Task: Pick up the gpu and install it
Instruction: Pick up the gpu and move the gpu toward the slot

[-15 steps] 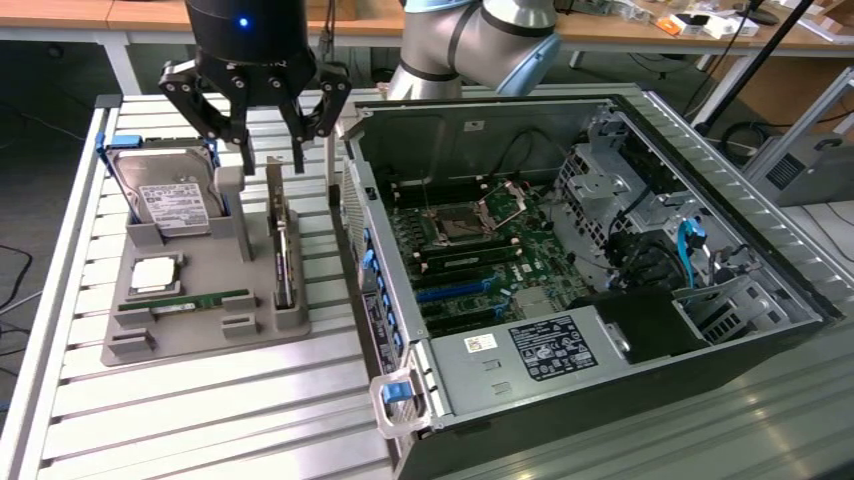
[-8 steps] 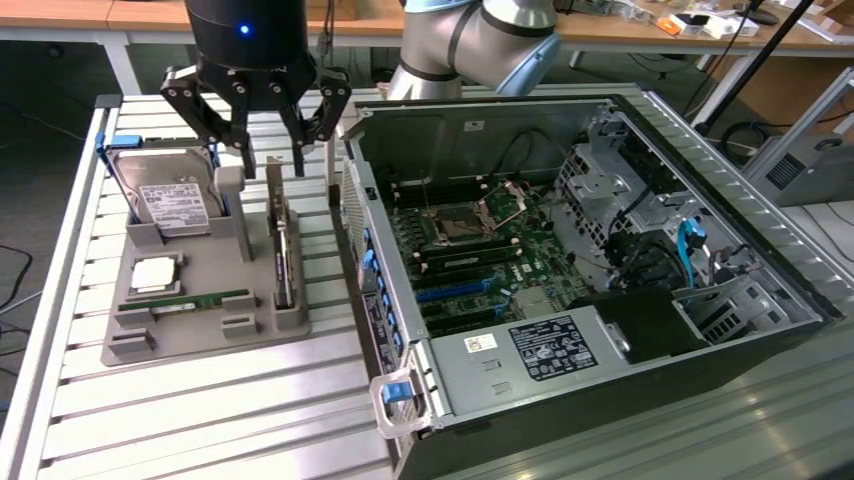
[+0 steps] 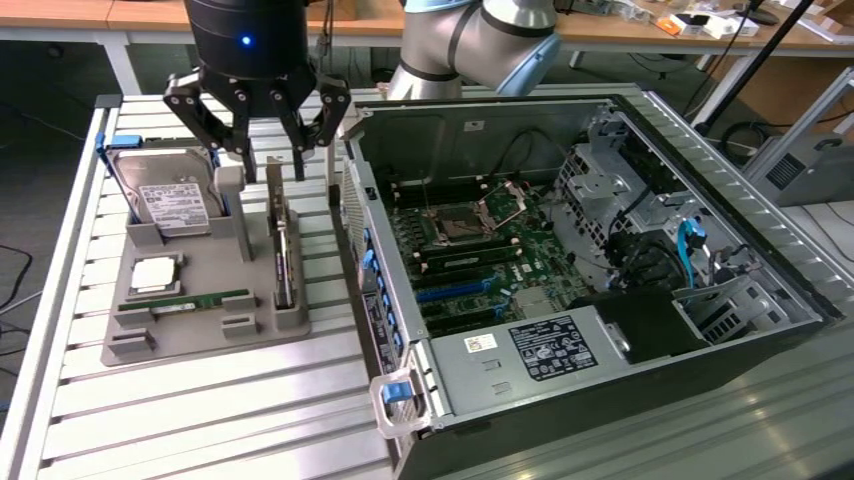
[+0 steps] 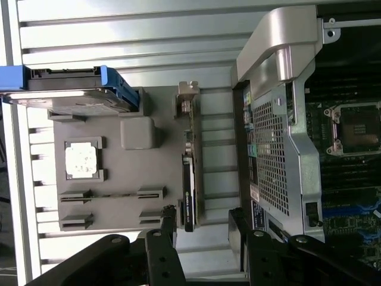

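1. Pincer (image 3: 267, 150) hangs spread wide above the grey parts tray (image 3: 200, 330) on the slatted desk (image 3: 200, 410), holding nothing.
2. The gpu (image 3: 280, 240) stands on edge in its slot at the tray's side nearest the open computer case (image 3: 641, 120), untouched and not yet lifted.
3. In the wrist view the gpu (image 4: 188, 179) runs into the gap between the two fingers, nearer one finger (image 4: 168, 221) than the other. Centring the pincer (image 4: 202, 221) over the card would likely keep the closing fingers from pushing it sideways.
4. A straight vertical descent looks wise: the tray's upright post (image 3: 230, 215) stands just beside the card, and the hard drive (image 3: 174, 195) is near.
5. Flat pads on both broad faces should hold the thin board upright; a skewed grip could tilt it in the slot.
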Tool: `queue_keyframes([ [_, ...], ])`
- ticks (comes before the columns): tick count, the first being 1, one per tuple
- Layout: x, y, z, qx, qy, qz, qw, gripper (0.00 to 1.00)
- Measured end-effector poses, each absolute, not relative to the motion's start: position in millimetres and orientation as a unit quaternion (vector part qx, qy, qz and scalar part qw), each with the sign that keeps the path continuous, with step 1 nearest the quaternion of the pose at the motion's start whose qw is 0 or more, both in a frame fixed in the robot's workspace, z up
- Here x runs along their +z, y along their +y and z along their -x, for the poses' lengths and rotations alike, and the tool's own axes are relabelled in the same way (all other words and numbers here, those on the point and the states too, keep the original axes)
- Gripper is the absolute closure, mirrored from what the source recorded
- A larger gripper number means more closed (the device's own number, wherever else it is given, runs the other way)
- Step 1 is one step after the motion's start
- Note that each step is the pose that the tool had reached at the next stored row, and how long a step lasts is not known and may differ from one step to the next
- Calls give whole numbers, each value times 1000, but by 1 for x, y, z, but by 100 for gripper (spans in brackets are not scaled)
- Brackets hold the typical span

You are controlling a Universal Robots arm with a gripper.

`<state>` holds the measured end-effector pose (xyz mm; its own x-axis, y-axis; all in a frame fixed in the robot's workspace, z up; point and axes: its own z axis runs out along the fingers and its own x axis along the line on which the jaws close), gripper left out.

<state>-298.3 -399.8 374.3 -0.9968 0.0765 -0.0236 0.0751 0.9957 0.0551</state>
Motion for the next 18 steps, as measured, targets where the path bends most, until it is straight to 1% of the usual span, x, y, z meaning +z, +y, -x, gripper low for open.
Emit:
queue_keyframes([
  [18,370,-400,298,31,999,-38,13,52],
])
